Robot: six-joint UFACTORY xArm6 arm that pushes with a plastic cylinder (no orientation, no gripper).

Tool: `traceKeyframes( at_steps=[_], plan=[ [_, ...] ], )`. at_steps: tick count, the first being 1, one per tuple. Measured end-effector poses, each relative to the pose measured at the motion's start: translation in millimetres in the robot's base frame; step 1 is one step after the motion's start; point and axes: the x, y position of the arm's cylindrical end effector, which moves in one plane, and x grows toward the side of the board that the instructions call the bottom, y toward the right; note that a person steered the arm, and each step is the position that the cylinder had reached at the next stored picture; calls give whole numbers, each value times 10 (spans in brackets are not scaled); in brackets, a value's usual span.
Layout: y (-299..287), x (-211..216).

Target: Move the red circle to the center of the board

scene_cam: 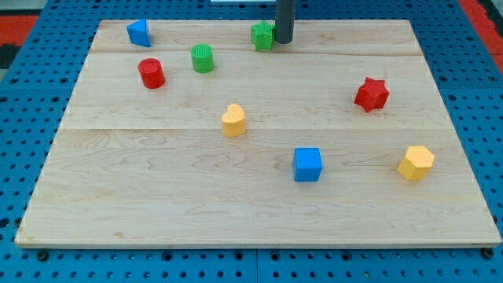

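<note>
Your red circle (152, 73) is a short, glossy red cylinder standing upright on the wooden board (157, 189), in the upper left of the frame. My tip (284, 41) sits at the top centre, touching the right side of the green star (262, 36), well apart from the red circle. It is a plain rod, with no fingers to spread or pinch. The green cylinder (203, 58) lies between them.

Red circle (152, 73) stands upright near the board's upper left.

Wooden board (157, 196) carries eight coloured blocks, spread apart.
</note>
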Motion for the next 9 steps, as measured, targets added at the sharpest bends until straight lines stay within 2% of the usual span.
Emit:
traceKeyframes(
  at_steps=[1, 2, 3, 4, 5, 6, 7, 9],
  plan=[
    [73, 43],
    [143, 266],
    [470, 630],
    [-290, 911],
    [-1219, 1493],
    [-2476, 1635],
    [-2855, 1387],
    [-2661, 846]
  ],
)
